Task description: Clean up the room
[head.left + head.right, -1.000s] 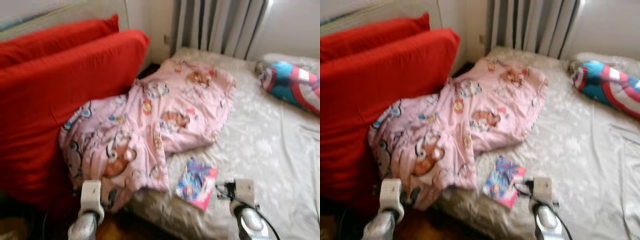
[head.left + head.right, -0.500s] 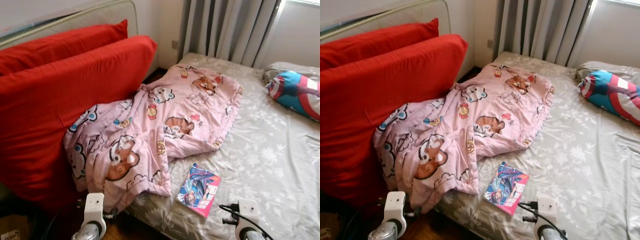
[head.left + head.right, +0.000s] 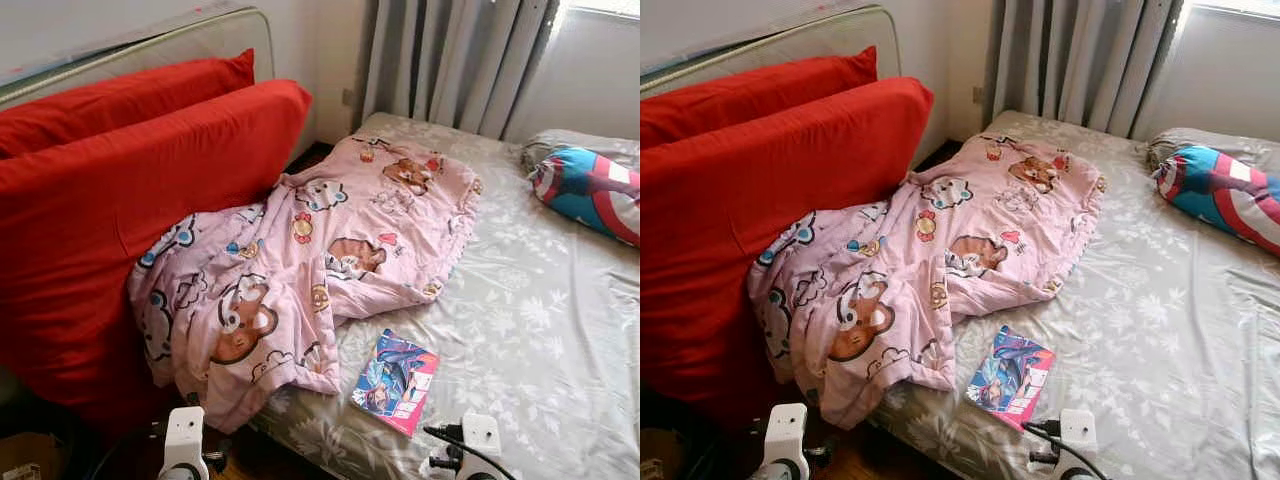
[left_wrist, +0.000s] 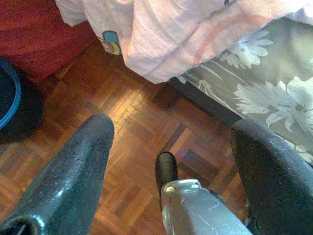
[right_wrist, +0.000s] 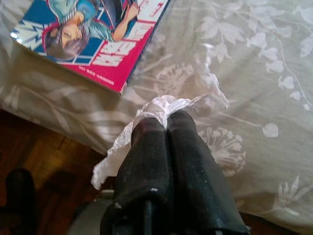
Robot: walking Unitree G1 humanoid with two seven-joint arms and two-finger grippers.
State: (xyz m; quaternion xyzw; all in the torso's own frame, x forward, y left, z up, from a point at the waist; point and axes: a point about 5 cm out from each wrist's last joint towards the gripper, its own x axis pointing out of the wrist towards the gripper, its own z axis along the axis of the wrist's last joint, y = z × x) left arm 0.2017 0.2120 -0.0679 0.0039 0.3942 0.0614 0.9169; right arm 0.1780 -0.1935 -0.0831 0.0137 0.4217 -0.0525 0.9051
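White crinkled plastic scrap (image 5: 156,110) pinched in closed right gripper (image 5: 167,128), left gripper (image 4: 171,147) spread over parquet floor (image 4: 122,161), nothing held.

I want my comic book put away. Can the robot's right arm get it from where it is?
Probably not yet. The comic book lies uncovered on the bed's edge, close to the right gripper, but that gripper is shut on a scrap of white plastic, so it would have to drop that first.

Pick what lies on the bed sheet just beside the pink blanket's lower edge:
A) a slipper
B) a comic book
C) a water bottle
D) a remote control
B: a comic book with a pink and blue cover lies flat on the grey floral sheet, next to the pink blanket.
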